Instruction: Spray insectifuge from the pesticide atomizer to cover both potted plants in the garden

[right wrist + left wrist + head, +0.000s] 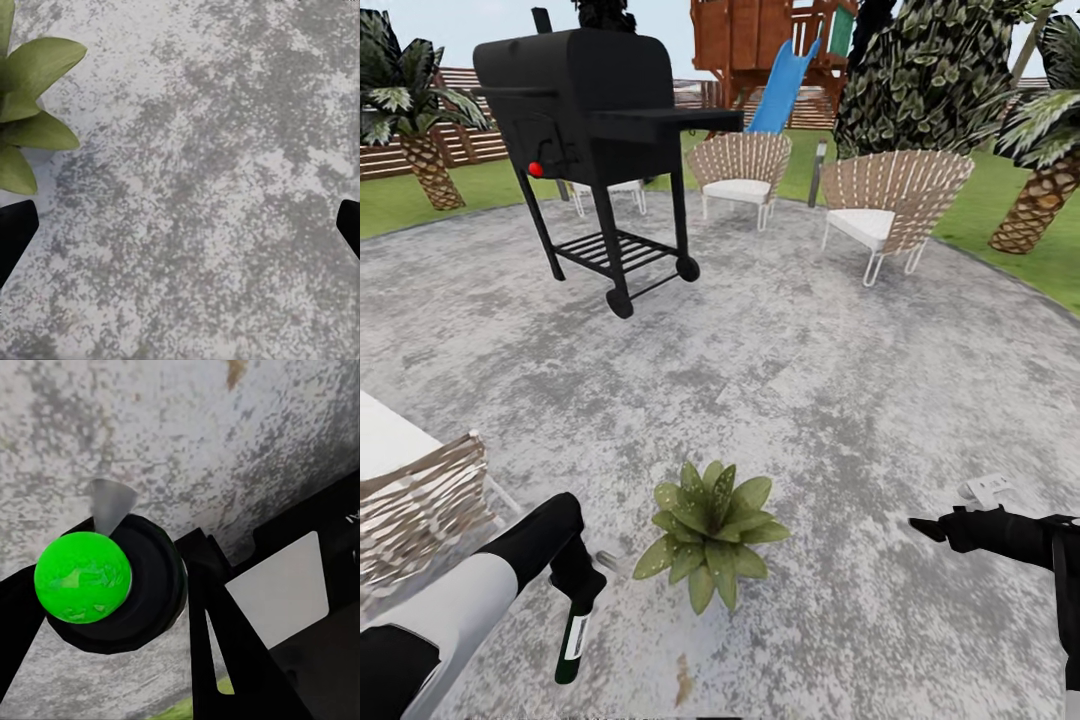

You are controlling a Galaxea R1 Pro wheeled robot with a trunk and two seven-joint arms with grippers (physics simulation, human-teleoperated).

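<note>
Pesticide atomizer (pixel 574 633), a slender dark green bottle with a white label and black neck, hangs in the left pincer (pixel 582 585), which is clamped around its upper part so that the body points down below the fingers toward the grey paving (pixel 810 380). From the left wrist view the bottle (pixel 112 583) is seen end-on between the two dark fingers (pixel 225 637), a bright green round face ringed by black, with a pale cone of spray at its edge. Just beside the left pincer, toward the robot's right, sits a potted plant (pixel 708 532), a low rosette of broad pointed green leaves resting on the paving; the bottle is near it but apart from its leaves. The right pincer (pixel 935 528) hovers on the far side of the plant from the left one, well apart from it, with nothing between its fingers; in the right wrist view its two dark fingertips (pixel 15 229) stand wide at the opposite edges over bare paving, so its jaws are spread, and a few leaves of the plant (pixel 34 97) show near one fingertip. Beyond both pincers, farther across the paving, stand a black grill on wheels (pixel 595 130) and two woven chairs with white cushions (pixel 885 205), with lawn (pixel 980 215), a wooden play structure with a blue slide (pixel 780 90) and palm-like shrubs behind them. Another woven chair (pixel 415 500) stands just outside the left arm.
</note>
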